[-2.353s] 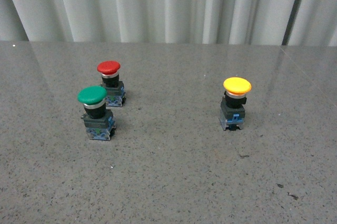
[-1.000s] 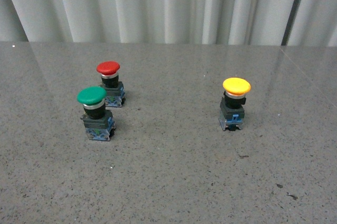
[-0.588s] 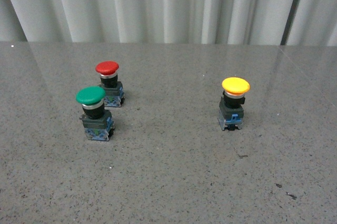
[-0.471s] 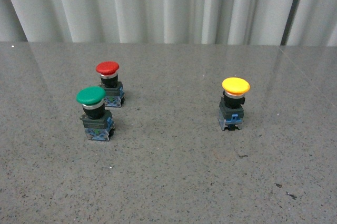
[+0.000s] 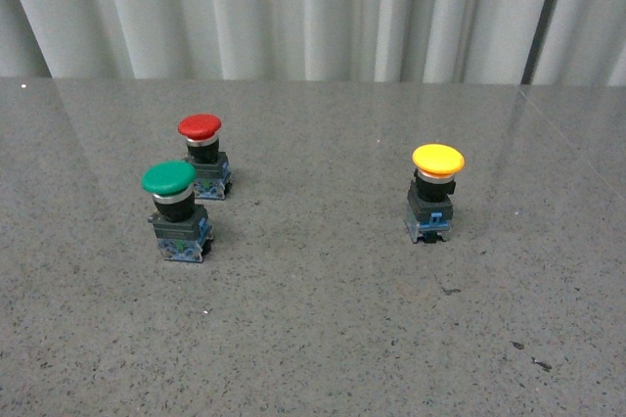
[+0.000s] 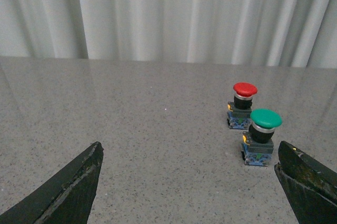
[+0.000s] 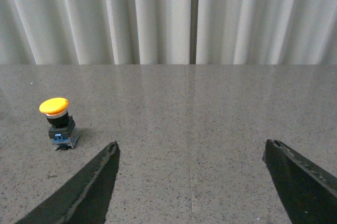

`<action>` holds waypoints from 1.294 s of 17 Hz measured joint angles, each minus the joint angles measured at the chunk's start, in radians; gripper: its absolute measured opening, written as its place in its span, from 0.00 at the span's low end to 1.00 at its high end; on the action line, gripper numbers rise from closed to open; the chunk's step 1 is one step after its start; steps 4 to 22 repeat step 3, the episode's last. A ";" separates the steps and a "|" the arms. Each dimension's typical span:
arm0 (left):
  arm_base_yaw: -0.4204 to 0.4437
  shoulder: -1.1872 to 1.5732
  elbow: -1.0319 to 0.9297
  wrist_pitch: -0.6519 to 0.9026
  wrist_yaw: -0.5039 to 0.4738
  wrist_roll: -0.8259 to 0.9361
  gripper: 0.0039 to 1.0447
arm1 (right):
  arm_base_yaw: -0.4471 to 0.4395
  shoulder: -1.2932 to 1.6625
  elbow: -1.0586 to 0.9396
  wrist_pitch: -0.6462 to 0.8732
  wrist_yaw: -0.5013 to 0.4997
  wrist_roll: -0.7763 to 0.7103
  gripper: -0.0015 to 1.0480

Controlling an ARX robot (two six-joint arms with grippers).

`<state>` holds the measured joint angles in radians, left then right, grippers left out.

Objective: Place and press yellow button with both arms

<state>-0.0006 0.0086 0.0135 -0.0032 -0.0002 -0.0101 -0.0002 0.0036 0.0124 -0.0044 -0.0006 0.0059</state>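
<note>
Standing upright on the grey bench, the yellow button is seen well apart from the green button and red button. Both the left end effector and right end effector are spread wide, nothing held.

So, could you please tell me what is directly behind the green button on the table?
Behind the green button stands the red button, upright on the grey table, set slightly to the right. The green cap partly covers the red one's base, so I cannot tell whether the bases touch.
</note>
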 joint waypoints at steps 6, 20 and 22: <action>0.000 0.000 0.000 0.000 0.000 0.000 0.94 | 0.000 0.000 0.000 0.000 0.000 0.000 0.94; 0.000 0.000 0.000 0.000 0.000 0.000 0.94 | 0.000 0.000 0.000 0.000 0.000 0.000 0.94; 0.000 0.000 0.000 0.000 0.000 0.000 0.94 | 0.000 0.000 0.000 0.000 0.000 0.000 0.94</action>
